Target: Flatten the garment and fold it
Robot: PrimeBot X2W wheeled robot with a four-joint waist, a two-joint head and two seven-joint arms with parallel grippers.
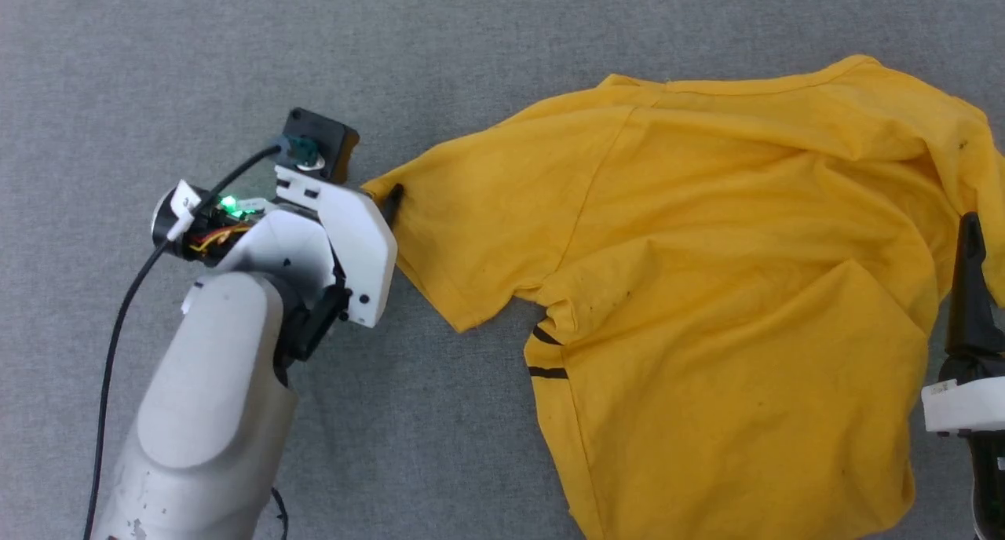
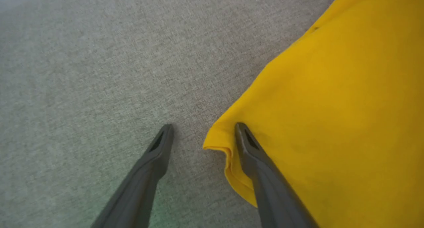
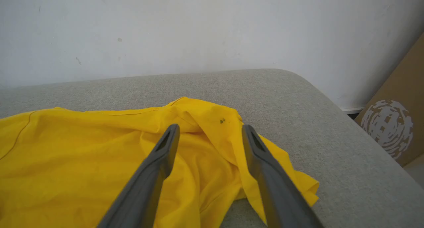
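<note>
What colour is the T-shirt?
The T-shirt is bright yellow, with two short black stripes by its sleeve. The head view shows it best.

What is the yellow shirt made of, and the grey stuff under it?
The yellow shirt looks like thin, soft matte cloth, maybe cotton: it wrinkles and folds easily. The grey surface under it looks like woven fabric, perhaps padded: speckled weave, rounded edge.
</note>
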